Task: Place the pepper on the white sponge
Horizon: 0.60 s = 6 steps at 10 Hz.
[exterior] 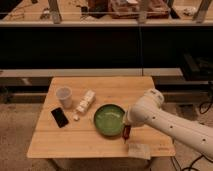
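Note:
The pepper (126, 133) shows as a small dark red shape hanging at the tip of my gripper (126, 131), which is shut on it. It sits just off the front right rim of the green bowl (108, 120), a little above the wooden table (75, 142). The white sponge (138, 149) lies flat near the table's front right edge, slightly right of and in front of the pepper. My white arm (165, 120) comes in from the right.
A translucent plastic cup (64, 96), a flat black phone (59, 117) and a row of small white blocks (85, 104) stand on the left half of the table. A dark shelf runs behind the table.

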Each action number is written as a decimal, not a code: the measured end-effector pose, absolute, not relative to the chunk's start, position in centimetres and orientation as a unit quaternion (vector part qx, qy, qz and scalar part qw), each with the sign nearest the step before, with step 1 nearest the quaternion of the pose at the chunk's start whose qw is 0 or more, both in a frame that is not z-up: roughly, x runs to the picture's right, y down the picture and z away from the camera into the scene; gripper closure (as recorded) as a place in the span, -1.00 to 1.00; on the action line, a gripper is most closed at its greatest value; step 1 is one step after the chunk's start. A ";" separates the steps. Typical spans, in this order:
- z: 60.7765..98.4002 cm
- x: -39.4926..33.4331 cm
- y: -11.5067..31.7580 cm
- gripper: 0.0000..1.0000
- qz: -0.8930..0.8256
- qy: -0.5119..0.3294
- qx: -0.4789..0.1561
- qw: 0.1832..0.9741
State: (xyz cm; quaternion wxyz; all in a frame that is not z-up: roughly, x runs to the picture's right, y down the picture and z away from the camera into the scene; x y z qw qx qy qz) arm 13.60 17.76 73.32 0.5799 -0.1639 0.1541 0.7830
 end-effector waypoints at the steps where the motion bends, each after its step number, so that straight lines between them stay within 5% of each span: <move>1: 73.8 15.1 18.7 0.71 0.795 0.166 -0.153 0.563; 6: 71.9 18.8 17.2 0.71 0.797 0.213 -0.164 0.541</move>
